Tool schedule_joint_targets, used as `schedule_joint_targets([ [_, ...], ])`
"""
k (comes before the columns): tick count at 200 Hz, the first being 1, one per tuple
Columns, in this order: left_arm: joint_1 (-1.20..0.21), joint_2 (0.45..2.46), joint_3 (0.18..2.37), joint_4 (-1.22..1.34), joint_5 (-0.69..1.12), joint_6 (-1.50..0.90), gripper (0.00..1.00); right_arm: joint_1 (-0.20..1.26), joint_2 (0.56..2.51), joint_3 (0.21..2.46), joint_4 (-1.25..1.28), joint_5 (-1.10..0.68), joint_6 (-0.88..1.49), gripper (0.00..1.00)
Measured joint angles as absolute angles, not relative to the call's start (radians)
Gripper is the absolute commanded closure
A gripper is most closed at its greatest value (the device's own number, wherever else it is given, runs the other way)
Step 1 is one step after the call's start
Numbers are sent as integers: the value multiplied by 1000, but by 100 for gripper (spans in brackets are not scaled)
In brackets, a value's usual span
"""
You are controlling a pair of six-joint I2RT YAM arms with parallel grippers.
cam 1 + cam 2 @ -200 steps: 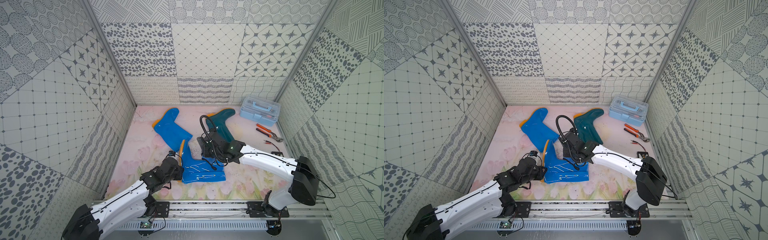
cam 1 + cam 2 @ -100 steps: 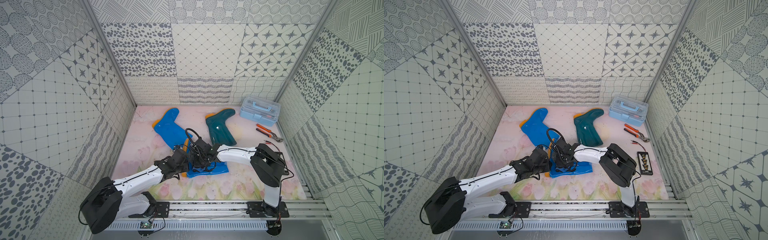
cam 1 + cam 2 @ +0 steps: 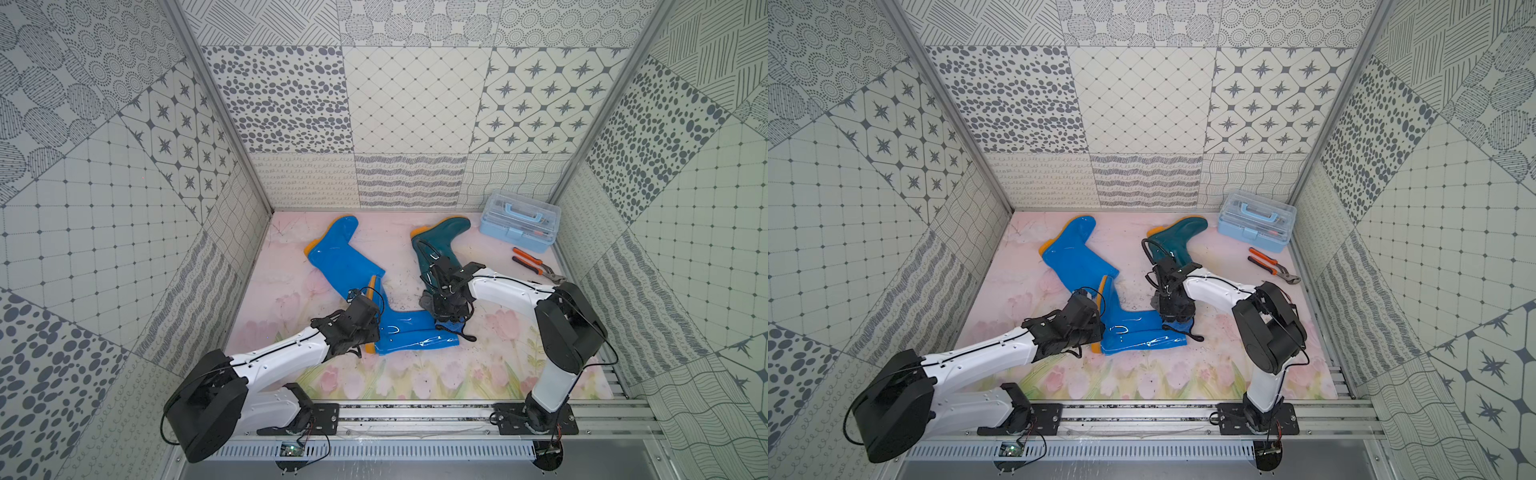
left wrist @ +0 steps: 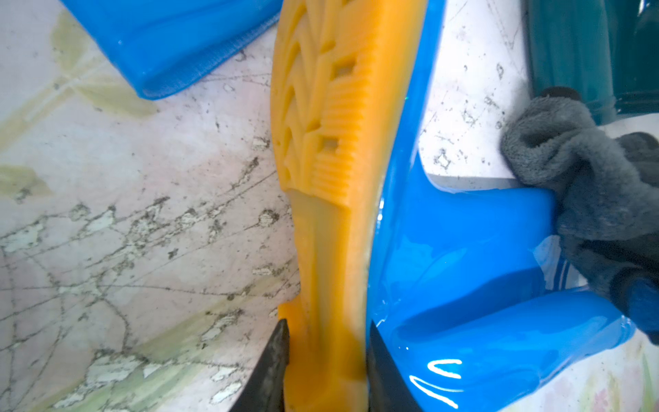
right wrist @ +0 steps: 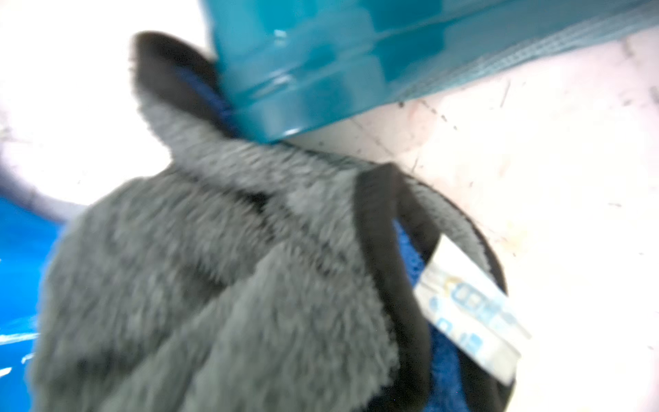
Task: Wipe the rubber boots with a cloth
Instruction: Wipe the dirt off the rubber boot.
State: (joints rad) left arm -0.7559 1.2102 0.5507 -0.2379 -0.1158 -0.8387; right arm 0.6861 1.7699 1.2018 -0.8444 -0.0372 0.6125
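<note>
Up from the lower left, the left gripper [image 4: 326, 342] has pushed in since a second ago, and its jaws now stand either side of the orange sole [image 4: 321, 142], pinching the heel of the near blue boot [image 3: 407, 332] to pin it flat on the table [image 3: 291, 299]. Further right comes the big change: half a second back the right gripper [image 3: 449, 309] was stretched across the boot's foot, almost nose to nose with its partner. Now it has swept back to just right of centre, at the open end of that boot's shaft. Its fingers are buried in fabric, but it is clamped tight on the cloth [image 3: 430, 302], which sits bunched on the shaft's end, hard against the teal boot's cuff. That reads as one full stroke along the shaft finished, so this boot looks well under way, though its underside is probably untouched. Now the count, left to right: two blue boots, the far blue boot [image 3: 345, 262] lying upper left of centre and the pinned one; one teal boot [image 3: 440, 237], so three boots; one cloth; one toolbox [image 3: 519, 220]; one pair of pliers [image 3: 532, 264].
</note>
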Motion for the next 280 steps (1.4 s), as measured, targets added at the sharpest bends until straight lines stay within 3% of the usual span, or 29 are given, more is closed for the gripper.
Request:
schedule_joint_targets([
  [53, -752, 1299, 593, -180, -90, -847, 100, 882, 1786, 1401, -752, -81, 660, 100],
  [90, -751, 1335, 595, -121, -75, -868, 100, 892, 2025, 1477, -628, -181, 719, 100],
  [128, -751, 1330, 604, -139, -74, -886, 100, 892, 2186, 1716, -896, -180, 662, 100],
  [164, -751, 1298, 605, -183, -59, -878, 100, 879, 2090, 1508, -764, -117, 650, 100],
  [206, -752, 1246, 559, -165, -7, -886, 100, 765, 1938, 1201, -508, -295, 635, 100],
  [239, -752, 1245, 567, -171, 4, -883, 100, 756, 1929, 1239, -568, -305, 620, 100],
  [280, -751, 1230, 566, -179, 46, -873, 100, 626, 1871, 1239, -763, -123, 560, 100],
])
